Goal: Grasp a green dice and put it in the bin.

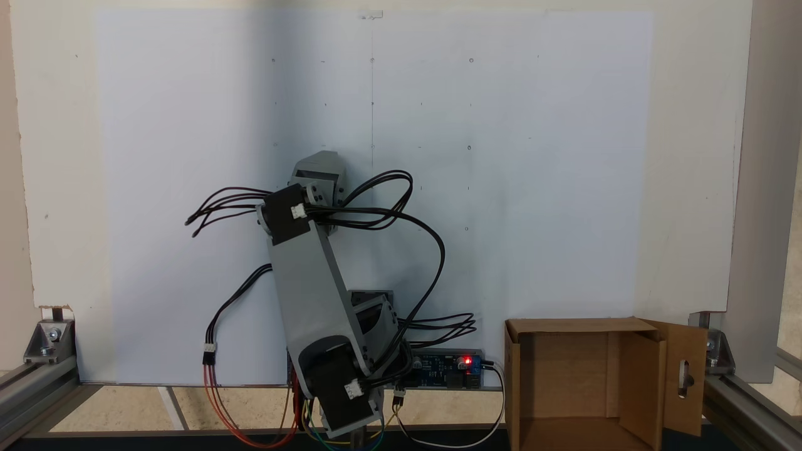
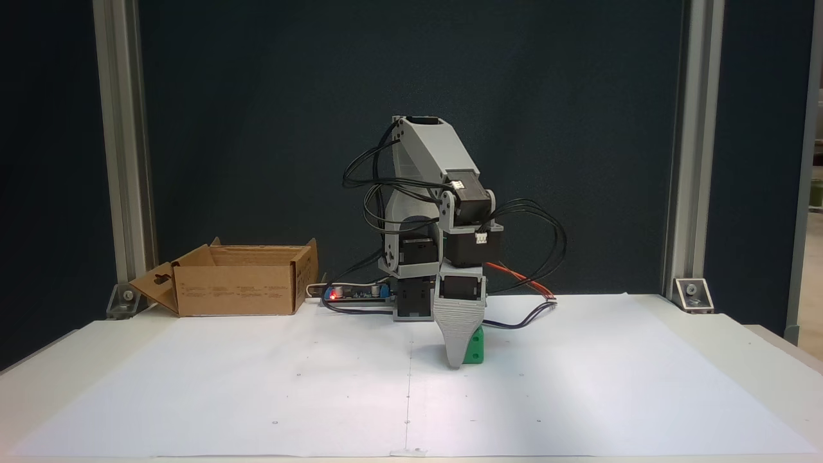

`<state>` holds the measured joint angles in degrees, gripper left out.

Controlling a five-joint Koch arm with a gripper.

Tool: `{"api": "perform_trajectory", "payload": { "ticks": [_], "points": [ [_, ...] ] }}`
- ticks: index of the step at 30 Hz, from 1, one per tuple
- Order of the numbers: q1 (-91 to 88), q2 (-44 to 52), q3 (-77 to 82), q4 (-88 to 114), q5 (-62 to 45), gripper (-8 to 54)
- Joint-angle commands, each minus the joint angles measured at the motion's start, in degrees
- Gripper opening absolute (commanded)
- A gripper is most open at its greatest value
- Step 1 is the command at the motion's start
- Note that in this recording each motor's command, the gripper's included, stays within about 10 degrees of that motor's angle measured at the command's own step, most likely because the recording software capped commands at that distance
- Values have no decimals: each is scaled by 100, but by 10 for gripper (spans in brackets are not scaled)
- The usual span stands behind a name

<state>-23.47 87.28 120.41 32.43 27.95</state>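
Nearest the front edge of the desk (image 2: 193,386) in a fixed view: white paper (image 2: 578,386), bare. Further in, near the desk's middle: the dice (image 2: 476,348), resting on the paper, half hidden behind the grey wedge of the end effector (image 2: 458,361), which points straight down with its tip at the paper. One broad grey jaw showing, the other presumably behind it, so no telling whether spread wide, narrowed, or already pinching; dice touching or just beside that jaw, exact contact unclear.

Likely handling: small, light, rigid plastic, smooth with rounded edges, so prone to squirting out or rolling if pinched at a corner. Best taken across two opposite flat faces, low and centred, with modest squeeze. No fragility to worry about.

Behind, the arm (image 2: 443,193) folded over its base, black cables looping out, a board (image 2: 353,294) with a red light. Farthest back, toward the desk's rear left corner in that view: the bin (image 2: 238,289), open-topped, flaps out, well apart from the dice. In the other fixed view, bin (image 1: 633,388) with slotted flap.
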Motion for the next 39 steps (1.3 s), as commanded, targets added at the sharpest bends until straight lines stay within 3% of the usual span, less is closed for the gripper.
{"api": "perform_trajectory", "payload": {
  "ticks": [1, 4, 8, 9, 17, 26, 39],
  "points": [
    [0, 18, -70, -18, 149, 330],
    [0, 18, -70, -26, 149, 260],
    [-9, 35, -70, -44, 158, 122],
    [-9, 53, -79, -79, 167, 116],
    [176, 976, -132, 105, 158, 116],
    [879, 2312, -1679, 2188, 35, 116],
    [4904, 2610, -2663, 2268, -2503, 116]
  ]
}}
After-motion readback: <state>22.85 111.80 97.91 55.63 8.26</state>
